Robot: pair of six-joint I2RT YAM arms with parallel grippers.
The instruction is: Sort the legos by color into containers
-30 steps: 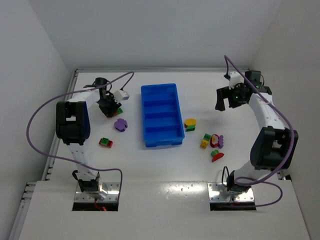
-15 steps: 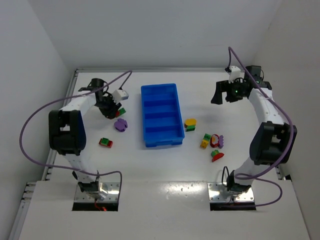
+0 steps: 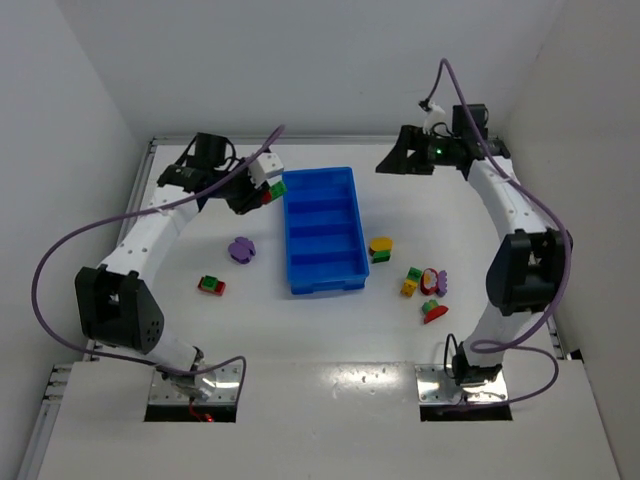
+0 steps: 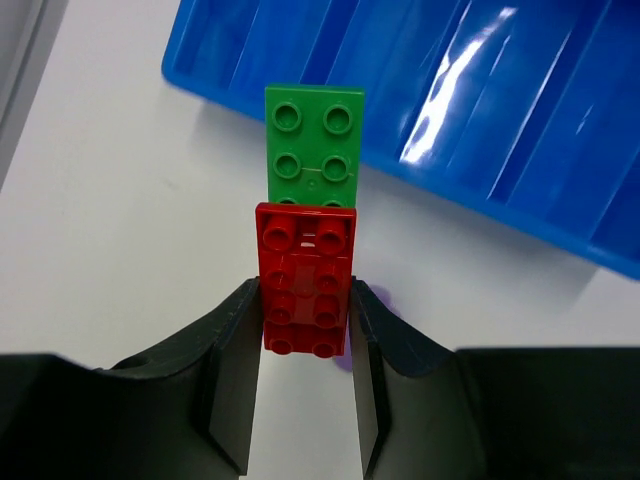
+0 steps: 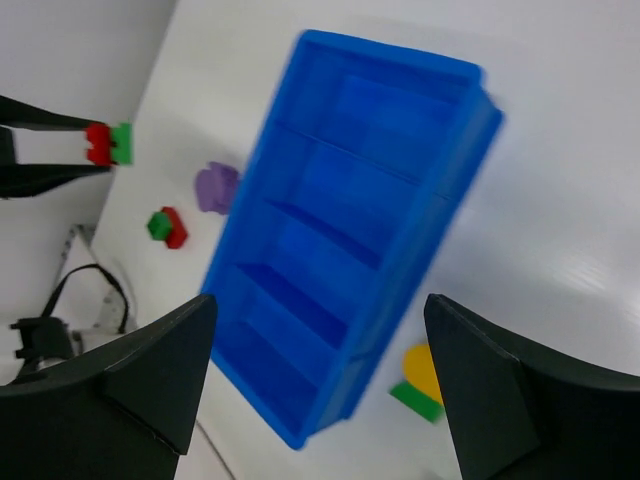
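Observation:
My left gripper (image 3: 256, 190) is shut on a red brick (image 4: 305, 290) with a green brick (image 4: 313, 145) joined to its far end, held above the table just left of the blue tray's (image 3: 318, 172) far left corner. The tray's four compartments look empty. My right gripper (image 3: 393, 160) is open and empty, up high beyond the tray's far right corner, looking down on the tray (image 5: 395, 60). A purple piece (image 3: 240, 248) and a red-and-green piece (image 3: 211, 285) lie left of the tray.
A yellow-and-green piece (image 3: 380, 248) lies right of the tray. Further right lie a yellow-and-green block (image 3: 411, 280), a red, white and purple piece (image 3: 435, 281) and a red-and-green piece (image 3: 435, 312). White walls enclose the table at the back and on both sides.
My left gripper has lifted the red-and-green bricks off the table and carried them right, towards the tray's far left corner. My right gripper has swung left and further back, towards the tray.

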